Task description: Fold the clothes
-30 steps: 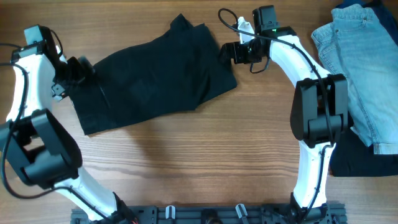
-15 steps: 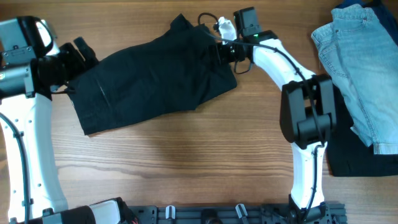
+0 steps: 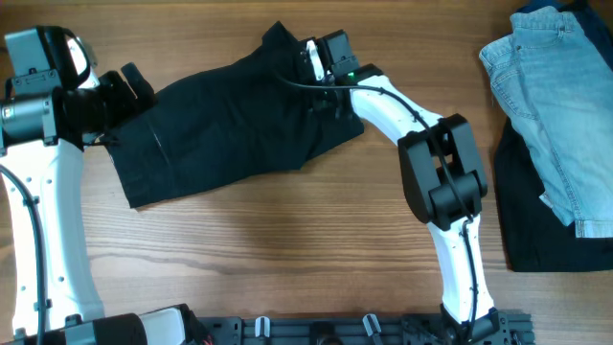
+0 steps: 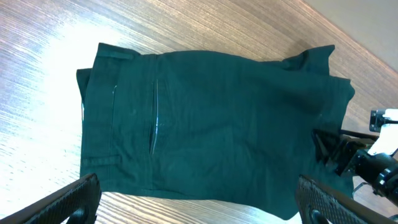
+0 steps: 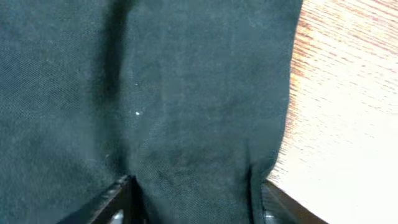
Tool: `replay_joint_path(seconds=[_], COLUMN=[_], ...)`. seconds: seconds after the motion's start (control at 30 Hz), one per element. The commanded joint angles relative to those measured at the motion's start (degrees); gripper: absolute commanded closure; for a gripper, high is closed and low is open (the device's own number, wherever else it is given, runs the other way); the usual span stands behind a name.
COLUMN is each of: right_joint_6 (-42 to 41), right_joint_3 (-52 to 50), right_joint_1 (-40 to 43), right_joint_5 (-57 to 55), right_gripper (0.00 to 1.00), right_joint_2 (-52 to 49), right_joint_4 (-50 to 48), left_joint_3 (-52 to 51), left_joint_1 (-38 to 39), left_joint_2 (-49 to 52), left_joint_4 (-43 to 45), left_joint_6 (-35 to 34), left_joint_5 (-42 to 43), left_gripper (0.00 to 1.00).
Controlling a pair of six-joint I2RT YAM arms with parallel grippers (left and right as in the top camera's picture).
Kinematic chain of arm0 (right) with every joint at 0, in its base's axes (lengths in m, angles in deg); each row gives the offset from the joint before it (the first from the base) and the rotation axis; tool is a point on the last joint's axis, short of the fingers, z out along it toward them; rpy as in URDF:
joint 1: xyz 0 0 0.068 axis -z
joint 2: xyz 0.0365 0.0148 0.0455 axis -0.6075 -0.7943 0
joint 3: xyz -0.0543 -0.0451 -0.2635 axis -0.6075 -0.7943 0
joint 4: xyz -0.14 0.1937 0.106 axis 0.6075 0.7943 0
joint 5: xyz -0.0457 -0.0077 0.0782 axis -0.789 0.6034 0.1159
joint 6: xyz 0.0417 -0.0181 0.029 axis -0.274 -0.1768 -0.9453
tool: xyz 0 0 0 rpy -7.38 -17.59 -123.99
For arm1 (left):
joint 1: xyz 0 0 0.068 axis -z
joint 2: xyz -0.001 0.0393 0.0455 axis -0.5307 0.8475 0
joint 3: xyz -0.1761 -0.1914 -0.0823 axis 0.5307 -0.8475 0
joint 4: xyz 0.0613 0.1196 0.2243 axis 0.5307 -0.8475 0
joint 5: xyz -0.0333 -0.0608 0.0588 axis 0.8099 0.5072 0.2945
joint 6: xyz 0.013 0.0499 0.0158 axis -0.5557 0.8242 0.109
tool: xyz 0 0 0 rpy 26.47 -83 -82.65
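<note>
Right pincer closing over shorts, jeans overhead only

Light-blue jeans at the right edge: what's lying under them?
A black garment sticks out below and left of the jeans. Its covered part, and anything else beneath, can't be seen.

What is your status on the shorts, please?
Left gripper open, by shorts. Right gripper closing, fingers over shorts' edge. Shorts folded over into a long strip. Jeans off to the side, apart.
</note>
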Motion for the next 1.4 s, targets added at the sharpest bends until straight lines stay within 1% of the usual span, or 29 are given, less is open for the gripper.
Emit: replay_joint_path(seconds=[0.0,0.03,0.07,0.1,0.13,0.27,0.43,0.53,0.6,0.7,0.8,0.93,0.97,1.0,1.03,1.07,1.1,1.13,1.37], right_joint_6=[-0.44,-0.74,-1.73,-2.01,-2.05,-3.80,-6.32,-6.45,-8.04,-9.03,-10.82,-10.73,-10.75,-10.75,-10.75,-10.73,-10.75,-10.73,-10.62], right_joint_3=[-0.42,-0.42,-0.39,-0.39,-0.39,-0.39,-0.39,-0.39,-0.39,-0.39,-0.39,-0.39,-0.37,-0.33,-0.33,-0.33,-0.33,-0.33,-0.33], right_joint_1=[-0.74,-0.57,-0.31,-0.04,0.24,2.56,8.17,12.20,14.56,18.67,20.39,20.63,20.63,20.63,20.63,20.63,20.63,20.63,20.63], right_joint_5=[-3.41,-3.76,-4.66,-5.42,-5.73,-5.70,-5.29,-2.60,-1.31,3.41,3.61,3.61,3.65,3.98,4.04,4.04,4.04,4.04,5.25], right_gripper=[0.57,0.64,0.76,0.91,0.96,0.96,0.96,0.96,0.96,0.96,0.95,0.96,0.88,0.65,0.46,0.23,0.02,0.01,0.00], right_joint_2=[-4.94,-4.94,-4.92,-4.92,-4.92,-4.92,-4.92,-4.92,-4.92,-4.92,-4.92,-4.66,-4.46,-3.96,-3.34,-2.49,-1.49,0.24,11.19], right_joint_4=[2.38,2.62,2.80,2.99,3.15,4.31,6.95,7.93,8.50,9.92,11.37,13.09,13.57,14.19,14.84,15.63,16.35,17.31,20.90], left_joint_3=[0.04,0.04,0.04,0.04,0.04,0.04,0.04,0.04,0.04,0.04,0.04,0.04,0.04,0.04,0.04,0.04,0.04,0.04,0.04], left_joint_1=[0.22,0.22,0.22,0.22,0.22,0.42,2.82,5.14,6.56,9.46,11.47,13.44,13.66,13.81,13.81,13.81,13.81,13.75,12.74], left_joint_2=[0.44,0.44,0.44,0.46,0.55,1.64,4.96,6.95,8.20,10.60,13.27,18.75,19.76,21.29,22.51,23.41,24.24,25.20,28.15], left_joint_4=[-0.20,-0.22,-0.22,-0.17,-0.15,-0.28,-0.15,0.33,0.74,1.14,1.70,3.65,4.07,4.66,5.09,5.42,5.81,6.56,12.07], left_joint_6=[-0.28,-0.28,-0.28,-0.28,-0.28,-0.31,-0.31,-0.31,-0.33,-0.33,-0.50,-0.98,-1.25,-2.23,-2.86,-3.43,-3.85,-3.98,-5.01], left_joint_5=[-0.37,-0.37,-0.37,-0.37,-0.35,-0.33,-0.35,-0.35,-0.33,-0.35,-0.37,-0.35,-0.35,-0.35,-0.37,-0.39,-0.37,-0.37,-0.37], left_gripper=[0.00,0.00,0.00,0.00,0.00,0.00,0.00,0.00,0.00,0.00,0.00,0.00,0.00,0.00,0.00,0.00,0.00,0.00,0.00])
